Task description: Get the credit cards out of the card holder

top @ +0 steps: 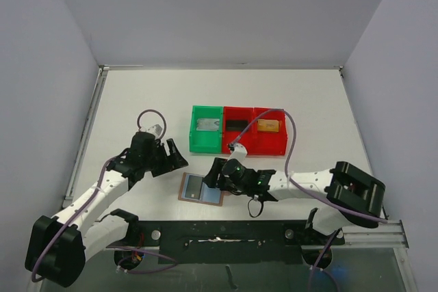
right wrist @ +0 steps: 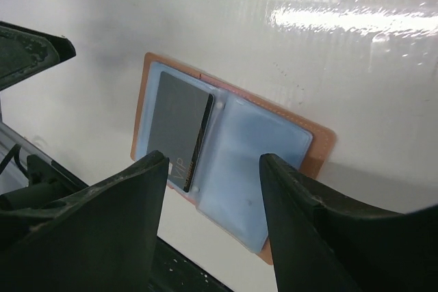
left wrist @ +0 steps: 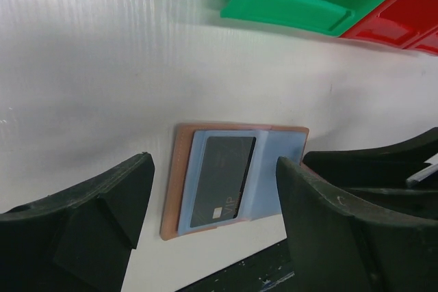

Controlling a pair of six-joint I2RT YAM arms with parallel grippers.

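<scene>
The card holder [top: 211, 197] lies open and flat on the white table, tan leather with clear blue sleeves [right wrist: 256, 162]. A dark grey credit card [left wrist: 222, 179] [right wrist: 179, 124] marked VIP sits in its left sleeve; the right sleeve looks empty. My right gripper [top: 213, 173] [right wrist: 213, 158] hovers open just above the holder's right half, nothing between its fingers. My left gripper [top: 174, 155] [left wrist: 213, 169] is open to the holder's upper left, apart from it. A silver card [top: 207, 125], a black card [top: 237, 125] and a gold card [top: 269, 126] lie in the bins.
A green bin [top: 196, 143] and two red bins [top: 253, 147] stand in a row just behind the holder. The black mounting rail [top: 226, 234] runs along the near edge, right below the holder. A purple cable [top: 291, 141] loops over the right red bin.
</scene>
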